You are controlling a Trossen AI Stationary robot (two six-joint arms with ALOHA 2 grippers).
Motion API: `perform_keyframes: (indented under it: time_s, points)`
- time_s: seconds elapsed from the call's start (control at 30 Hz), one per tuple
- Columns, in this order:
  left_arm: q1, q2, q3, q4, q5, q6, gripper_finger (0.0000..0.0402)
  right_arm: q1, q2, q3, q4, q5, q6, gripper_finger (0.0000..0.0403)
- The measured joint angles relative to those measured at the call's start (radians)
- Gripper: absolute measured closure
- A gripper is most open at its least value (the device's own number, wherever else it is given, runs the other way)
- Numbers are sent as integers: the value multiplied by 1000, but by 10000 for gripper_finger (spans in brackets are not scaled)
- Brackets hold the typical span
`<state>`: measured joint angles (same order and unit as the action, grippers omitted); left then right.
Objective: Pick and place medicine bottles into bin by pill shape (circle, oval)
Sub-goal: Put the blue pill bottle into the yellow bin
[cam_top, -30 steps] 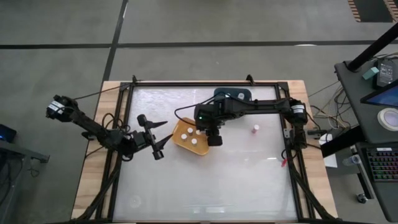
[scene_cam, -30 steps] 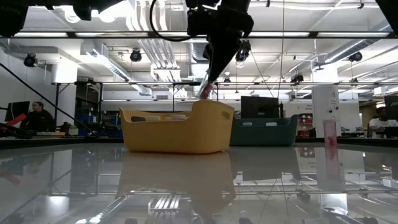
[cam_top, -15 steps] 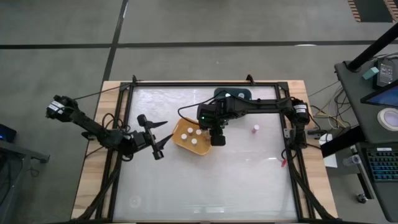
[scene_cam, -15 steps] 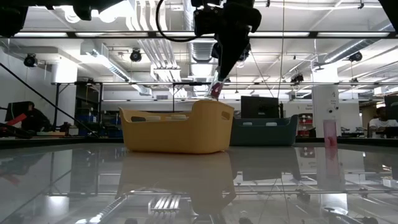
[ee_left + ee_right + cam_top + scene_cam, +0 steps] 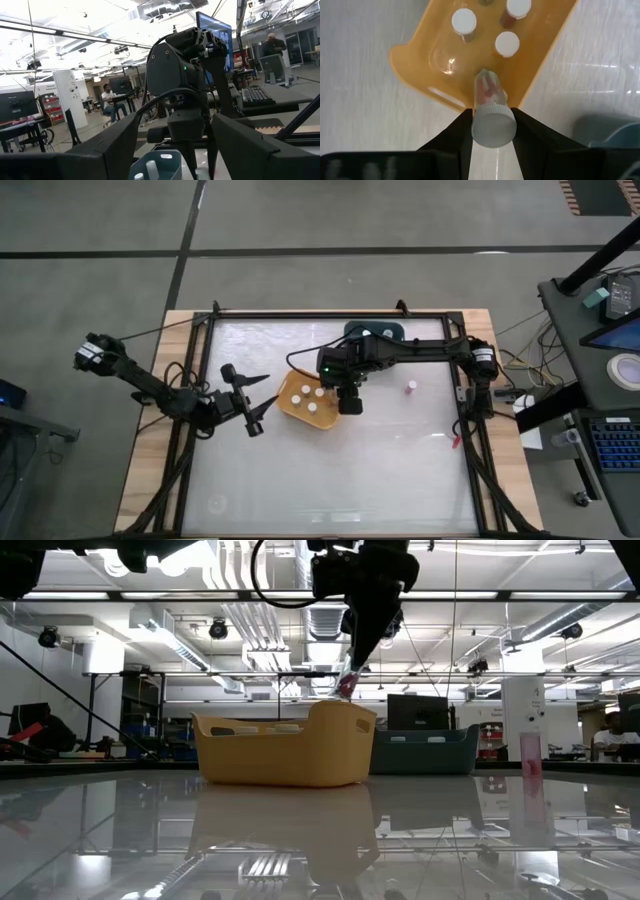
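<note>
My right gripper [image 5: 347, 402] is shut on a clear medicine bottle [image 5: 487, 92] with pink pills and a pale cap, above the right end of the orange-yellow tub [image 5: 290, 408]. Four white-capped bottles [image 5: 507, 43] stand upright in that tub. The dark teal tub [image 5: 375, 332] stands behind it at the far edge. One more bottle [image 5: 410, 388] stands alone on the table to the right. My left gripper [image 5: 255, 402] is open and empty just left of the orange tub. My right gripper pinches the bottle at its cap end [image 5: 492, 127] between the two fingers [image 5: 462, 132]. The fingers come from above, pointing down. The bottle hangs below them, cap up and a little tilted [image 5: 348, 685], lifted clear over the tub's right rim.
The lone bottle [image 5: 530, 760] stands on open table right of both tubs. A black frame [image 5: 465, 420] runs round the tabletop. People sit in the room beyond the table.
My right gripper, still shut on the bottle, has gone a little toward the table's right edge above the orange tub's right rim, then held still. The bottle stays lifted clear.
</note>
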<state>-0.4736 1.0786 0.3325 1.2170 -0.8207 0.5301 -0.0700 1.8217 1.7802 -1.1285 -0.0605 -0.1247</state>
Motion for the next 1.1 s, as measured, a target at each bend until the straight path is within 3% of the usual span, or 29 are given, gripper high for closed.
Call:
perform_keyframes:
  time_s: [0.63, 1.1]
  points:
    - [0, 0, 0, 1, 0, -1, 162, 0, 12, -18, 105, 0, 28, 293]
    - [0, 0, 0, 0, 0, -2, 162, 0, 13, -203, 278, -4, 40, 293]
